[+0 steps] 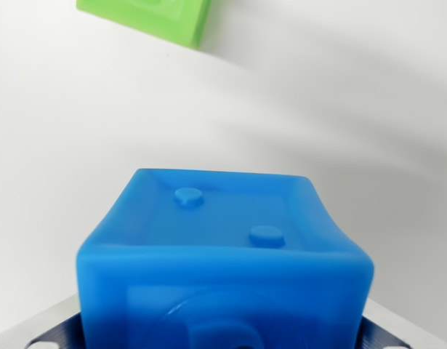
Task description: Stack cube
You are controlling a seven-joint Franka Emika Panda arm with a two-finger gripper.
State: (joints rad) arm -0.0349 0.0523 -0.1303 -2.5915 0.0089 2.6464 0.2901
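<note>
A blue cube (223, 254) with two round studs on its recessed top face fills the lower middle of the wrist view, very close to the camera. My gripper (223, 338) is shut on it. Only the finger parts show, grey and dark blue, at the cube's lower left (56, 331) and lower right (389, 336), pressed against its sides. A green cube (154, 18) lies on the white surface at the top left, cut off by the frame's upper edge, well apart from the blue cube.
A plain white tabletop (339, 94) fills the rest of the view. A soft shadow runs across it on the right, and another lies beside the green cube.
</note>
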